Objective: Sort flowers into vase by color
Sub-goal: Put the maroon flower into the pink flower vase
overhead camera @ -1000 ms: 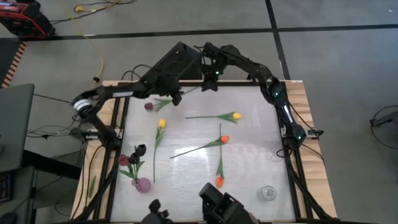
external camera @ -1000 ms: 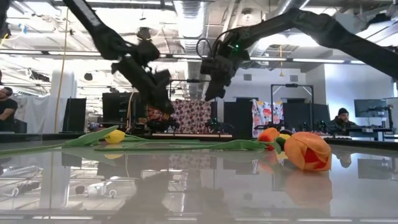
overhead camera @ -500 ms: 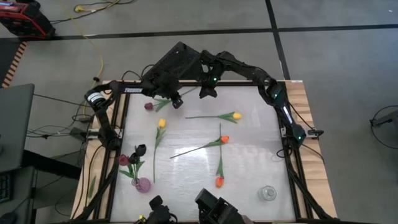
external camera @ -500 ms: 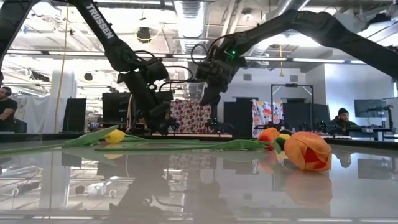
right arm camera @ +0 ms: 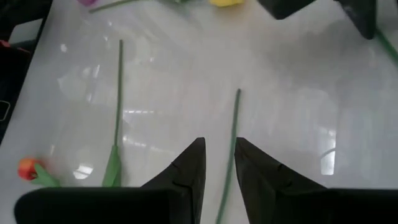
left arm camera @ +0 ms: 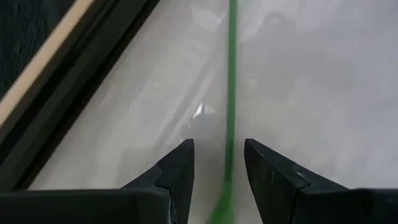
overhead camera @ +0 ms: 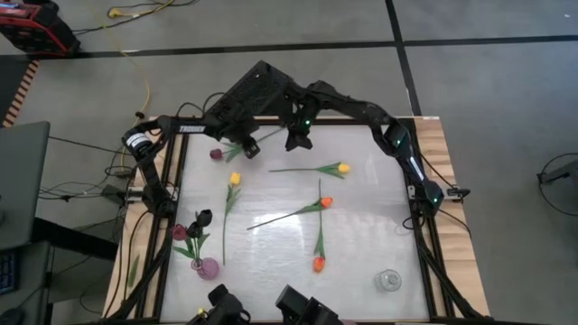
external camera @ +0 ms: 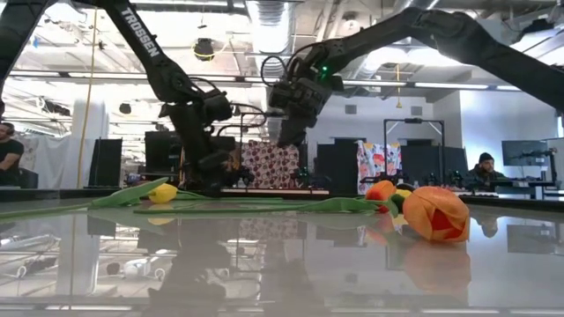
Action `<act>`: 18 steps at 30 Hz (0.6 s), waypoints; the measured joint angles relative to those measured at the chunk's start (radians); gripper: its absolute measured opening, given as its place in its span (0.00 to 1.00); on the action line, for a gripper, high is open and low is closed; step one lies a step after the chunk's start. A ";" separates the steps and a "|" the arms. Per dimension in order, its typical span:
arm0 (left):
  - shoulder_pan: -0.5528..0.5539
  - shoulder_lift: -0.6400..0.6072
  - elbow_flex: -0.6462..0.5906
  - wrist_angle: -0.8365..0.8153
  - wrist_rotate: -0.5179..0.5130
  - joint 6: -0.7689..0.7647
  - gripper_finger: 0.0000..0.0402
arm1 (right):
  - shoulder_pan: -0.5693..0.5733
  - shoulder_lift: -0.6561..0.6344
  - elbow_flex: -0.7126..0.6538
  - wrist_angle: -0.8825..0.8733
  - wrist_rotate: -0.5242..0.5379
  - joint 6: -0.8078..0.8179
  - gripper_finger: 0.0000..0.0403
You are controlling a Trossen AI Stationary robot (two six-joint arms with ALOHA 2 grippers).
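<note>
Dark jointed arms, white TROSSEN lettering, green lights.

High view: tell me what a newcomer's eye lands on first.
Both dark arms crowd the table's far edge: the left tool is low, its open fingers astride the green stem of the maroon tulip, and the right tool hangs beside it. Orange and yellow tulips lie scattered across the middle, and a pink vase with dark blooms stands near the left front corner.
</note>
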State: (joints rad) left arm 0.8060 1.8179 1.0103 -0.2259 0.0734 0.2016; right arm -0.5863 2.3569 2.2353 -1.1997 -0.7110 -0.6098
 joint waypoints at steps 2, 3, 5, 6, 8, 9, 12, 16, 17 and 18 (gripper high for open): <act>0.004 0.000 0.000 -0.029 0.001 0.004 0.32 | 0.011 0.000 0.000 0.000 0.000 0.000 0.28; 0.004 0.000 0.001 -0.042 0.000 0.004 0.32 | 0.016 0.000 0.000 0.000 0.000 0.000 0.28; 0.004 -0.001 -0.017 -0.044 0.001 0.006 0.29 | 0.028 0.000 0.000 0.002 0.000 0.000 0.28; 0.004 -0.002 -0.029 -0.040 0.002 0.010 0.27 | 0.034 0.000 0.000 0.002 0.000 0.000 0.28; 0.004 -0.005 -0.052 -0.027 0.002 0.012 0.22 | 0.048 0.000 0.000 -0.004 0.001 0.007 0.28; 0.004 -0.007 -0.061 -0.022 0.000 0.012 0.19 | 0.055 0.000 0.000 -0.013 0.008 0.013 0.28; 0.004 -0.008 -0.073 -0.032 -0.004 0.000 0.06 | 0.083 0.000 0.000 -0.056 0.058 0.007 0.27; 0.000 -0.038 -0.072 -0.059 -0.005 -0.022 0.01 | 0.125 0.000 0.000 -0.056 0.148 0.008 0.26; -0.002 -0.055 -0.075 -0.075 -0.008 -0.024 0.01 | 0.134 0.000 0.000 -0.058 0.186 0.024 0.25; -0.004 -0.076 -0.079 -0.100 -0.009 -0.027 0.01 | 0.144 0.000 0.000 -0.059 0.233 0.045 0.24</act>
State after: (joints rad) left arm 0.8017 1.7419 0.9314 -0.3254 0.0645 0.1743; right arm -0.4424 2.3569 2.2353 -1.2587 -0.4779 -0.5648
